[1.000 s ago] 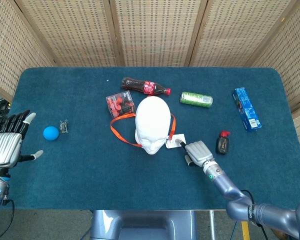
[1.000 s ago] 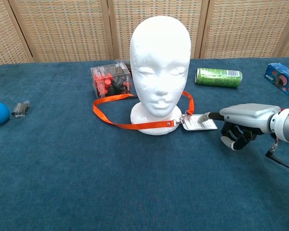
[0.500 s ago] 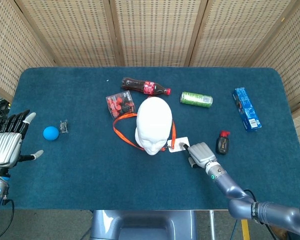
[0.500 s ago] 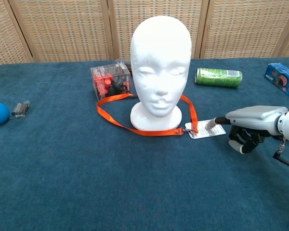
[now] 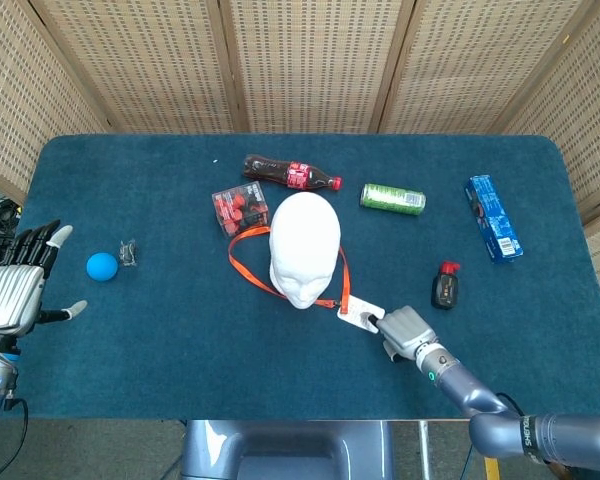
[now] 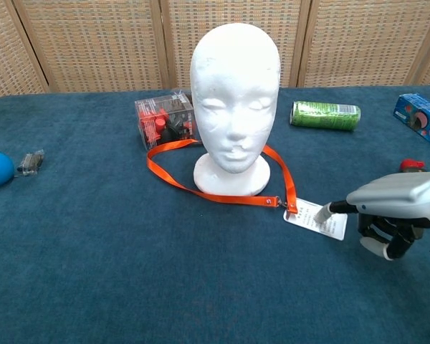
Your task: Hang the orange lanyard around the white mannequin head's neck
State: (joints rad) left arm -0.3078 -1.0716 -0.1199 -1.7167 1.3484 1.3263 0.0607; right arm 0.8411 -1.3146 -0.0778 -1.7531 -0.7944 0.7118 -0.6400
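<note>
The white mannequin head [image 5: 303,245] [image 6: 234,107] stands upright mid-table. The orange lanyard [image 5: 248,262] [image 6: 201,192] lies flat on the cloth, looped around the head's base rather than its neck. Its white badge card [image 5: 360,315] [image 6: 317,218] lies in front and to the right of the base. My right hand [image 5: 405,330] [image 6: 394,208] is palm down beside the card, one extended fingertip pressing on the card's edge and the other fingers curled in. My left hand [image 5: 20,285] hovers past the table's left edge, fingers spread, holding nothing.
Behind the head are a clear box of red items [image 5: 240,208] [image 6: 161,118], a cola bottle [image 5: 290,174] and a green can [image 5: 392,198]. A blue box [image 5: 493,217] and a black-and-red object [image 5: 445,285] lie right. A blue ball [image 5: 102,266] and a small clip [image 5: 129,252] lie left.
My right hand has moved toward the near edge, dragging the card with it. The lanyard's front has slid off the head's base onto the cloth. The left hand stayed still.
</note>
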